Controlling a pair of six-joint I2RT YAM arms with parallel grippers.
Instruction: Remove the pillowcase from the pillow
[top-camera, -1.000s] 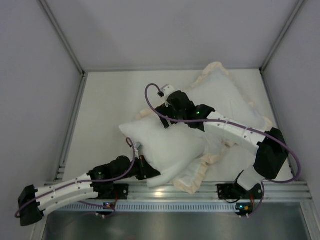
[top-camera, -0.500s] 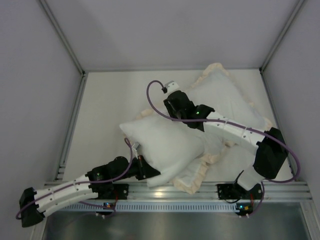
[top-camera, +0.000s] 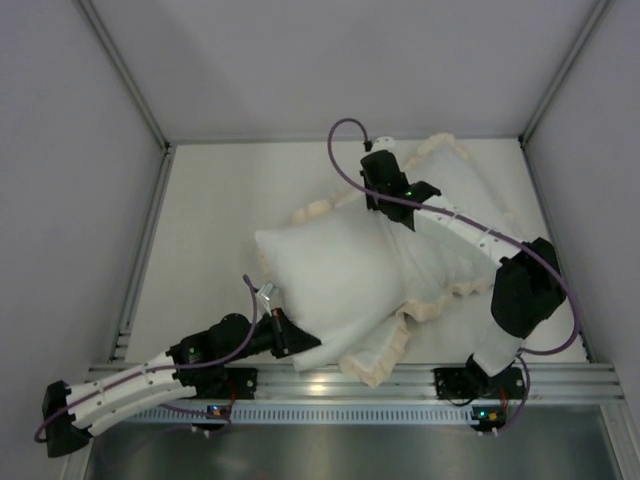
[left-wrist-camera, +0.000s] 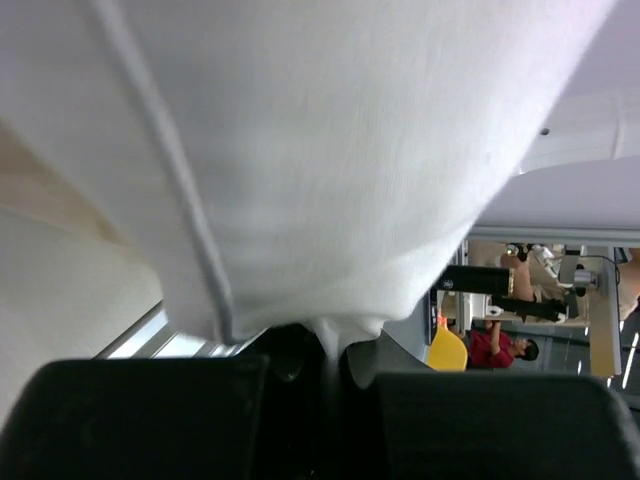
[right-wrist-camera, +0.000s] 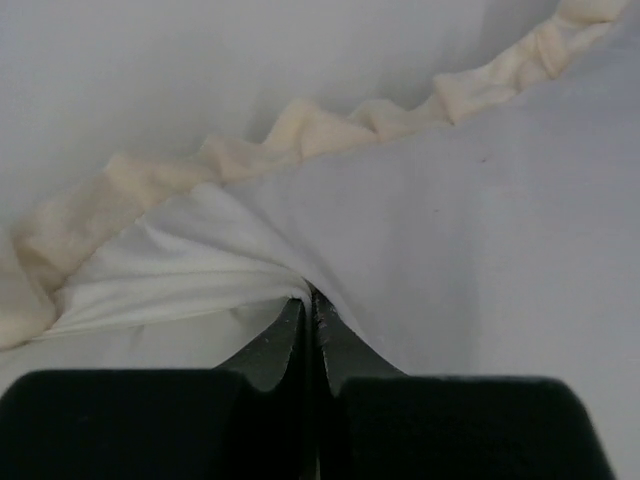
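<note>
On the bench (top-camera: 210, 230), the pillowcase (top-camera: 450, 265) still sleeved the far-right end of the pillow (top-camera: 335, 275). The right hand (right-wrist-camera: 310, 300), newly shifted to the far frill (right-wrist-camera: 300, 135), clamped its fabric for a pull. The left hand (left-wrist-camera: 330, 350) kept the pillow's near corner pinched.

— What is seen around the work area in the overhead view?
— A white tabletop (top-camera: 215, 220) is enclosed by plain grey panels: a back wall (top-camera: 340, 60) at the top, side walls (top-camera: 60, 200) at left and right. An aluminium rail (top-camera: 380, 385) is laid along the lower edge.
— And beyond it?
— At the lower right of the left wrist view a lit room is glimpsed, with a yellow chair (left-wrist-camera: 447, 350) and a person in red (left-wrist-camera: 497, 350)
</note>
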